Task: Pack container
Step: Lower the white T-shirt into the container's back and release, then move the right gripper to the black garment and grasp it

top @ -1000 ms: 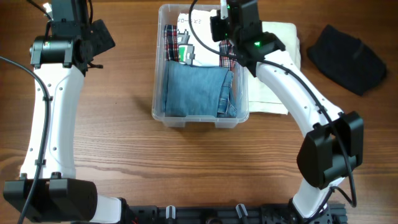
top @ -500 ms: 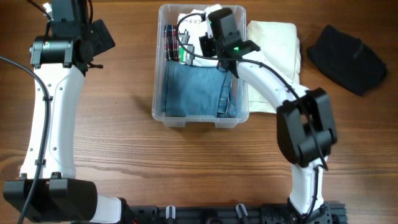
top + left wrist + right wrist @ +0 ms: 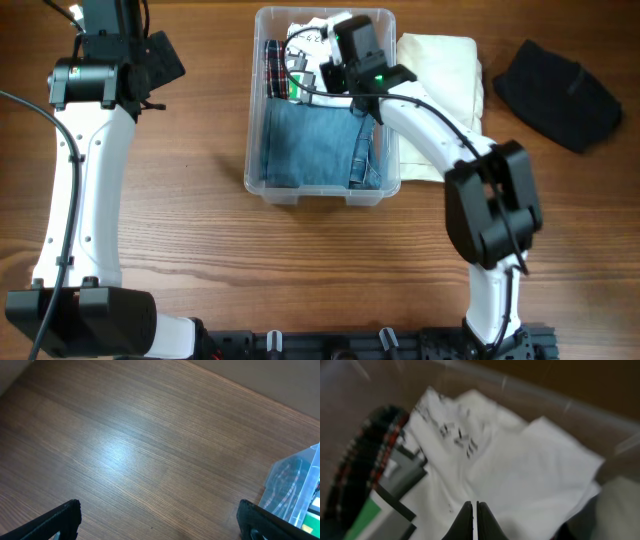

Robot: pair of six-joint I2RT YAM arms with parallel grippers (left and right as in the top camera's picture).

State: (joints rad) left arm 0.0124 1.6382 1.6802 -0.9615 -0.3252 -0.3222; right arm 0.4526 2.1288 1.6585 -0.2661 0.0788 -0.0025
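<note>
The right claw (image 3: pixel 474 510) was shut with nothing seen between its tips, over a white printed cloth (image 3: pixel 520 470) at the back of the container (image 3: pixel 254 150), which stood mid-table; the left claw (image 3: pixel 160 520) was wide open over the bare table (image 3: pixel 200 250). Packing seemed partly done: jeans (image 3: pixel 310 145), a plaid cloth (image 3: pixel 275 65) and a green-white item (image 3: pixel 295 85) lay inside. A cream cloth (image 3: pixel 440 60) just beside the container and a dark cloth (image 3: pixel 555 95) well apart were probably left to pack.
</note>
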